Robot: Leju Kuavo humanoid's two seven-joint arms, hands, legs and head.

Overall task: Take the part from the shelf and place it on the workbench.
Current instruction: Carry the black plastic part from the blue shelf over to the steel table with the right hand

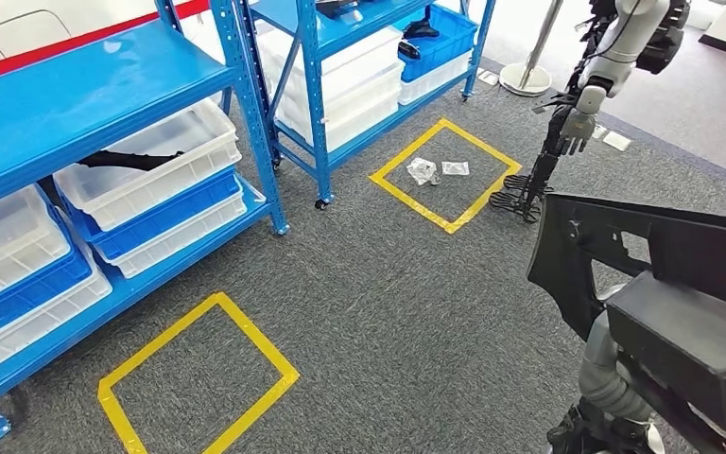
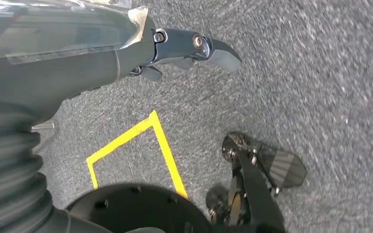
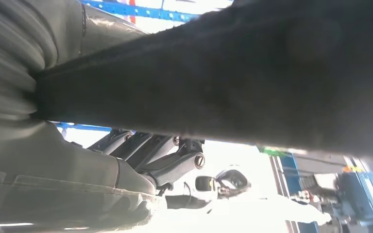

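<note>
1. Right hand (image 3: 141,160): I hold the part (image 1: 643,255), a large black moulded panel. In the right wrist view it runs as a broad dark band straight across the hand. My dark fingers (image 3: 150,148) lie side by side close under one face of it. The thumb side is hidden behind the panel, so I cannot tell how far the grip wraps.

2. Part position: it is off the shelf and up in the air. It extends well beyond my fingers on both sides, above the grey carpet (image 1: 406,312).

3. Left hand (image 2: 184,48): it holds nothing. One dark finger (image 2: 221,52) reaches out straight, and the fingers are apart over bare carpet. A corner of yellow tape (image 2: 155,126) lies on the floor below the fingertips, well apart from them.

4. Surroundings, referenced to the holding fingers:
- The blue shelf (image 1: 85,95) stands far off to the left of them. Its white bins (image 1: 151,161) are stacked in tiers, and one holds another black piece (image 1: 132,159).
- A yellow tape square (image 1: 444,175) lies ahead of them, with two small clear bags (image 1: 423,170) inside it.
- A nearer yellow square (image 1: 198,378) lies left of them on the carpet.
- A second robot's silver arm (image 1: 614,57) hangs beyond the part, clear of it.
</note>
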